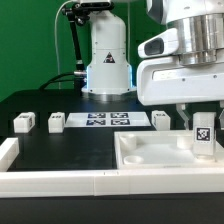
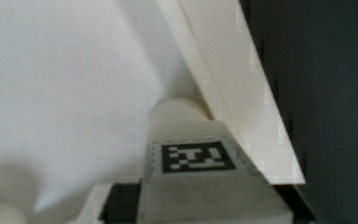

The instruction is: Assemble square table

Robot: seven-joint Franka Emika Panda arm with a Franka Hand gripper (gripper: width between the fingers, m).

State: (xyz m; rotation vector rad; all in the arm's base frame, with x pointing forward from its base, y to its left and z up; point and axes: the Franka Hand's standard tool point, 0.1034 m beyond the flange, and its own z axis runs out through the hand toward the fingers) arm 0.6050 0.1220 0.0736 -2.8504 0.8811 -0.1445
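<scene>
The white tabletop slab (image 1: 150, 155) (image 2: 69, 90) lies at the near side of the black table (image 1: 70, 145), toward the exterior view's right. One tagged leg (image 1: 203, 133) (image 2: 197, 150) stands upright in its near right corner, tight beside the raised rim. The gripper (image 1: 203, 120) is clamped on this leg from above. Three loose legs (image 1: 22, 122) (image 1: 56, 121) (image 1: 161, 120) sit in a row behind, flanking the marker board (image 1: 105, 120). A white rail (image 1: 60, 180) borders the table's front edge.
</scene>
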